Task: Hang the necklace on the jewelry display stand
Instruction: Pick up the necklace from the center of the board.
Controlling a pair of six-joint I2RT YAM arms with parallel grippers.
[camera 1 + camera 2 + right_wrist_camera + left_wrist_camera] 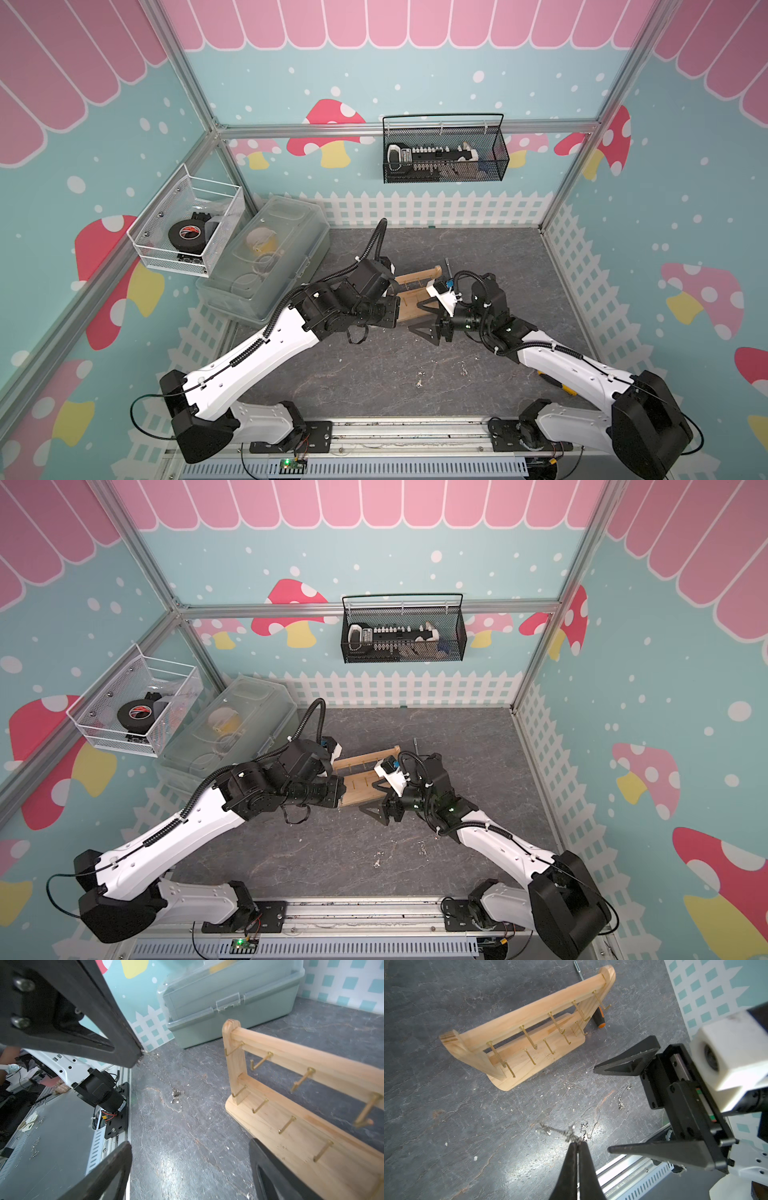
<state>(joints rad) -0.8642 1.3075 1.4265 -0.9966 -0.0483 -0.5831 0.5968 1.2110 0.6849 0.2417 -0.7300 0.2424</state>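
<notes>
Pinched fully shut, the left pincer (577,1144) had the necklace (570,1134) caught at its very tips, a small tangled bunch of chain sitting just past them. The rest of the chain was too fine to trace against the dark table (467,1126), so whether it hung free or trailed on the surface could not be told. The right pincer (602,1108) stood wide open just beside it with nothing between its fingers. From the left pincer the stand (517,1043) lay straight ahead and a little off, near but not touching. It stood upright on its flat base, its long bar running crosswise to the pincer's line of reach. Its gold pegs (528,1037), in an upper and a lower row, pointed back toward both pincers and all looked bare. In both top views the stand sat between the two wrists, the left arm over one end. Since the left pincer held the chain, it seemed the one to carry it forward and drop a loop over a peg. The necklace looked thin, silvery and limp, apt to snag or slip. A screwdriver (599,1020) lay behind the stand.
</notes>
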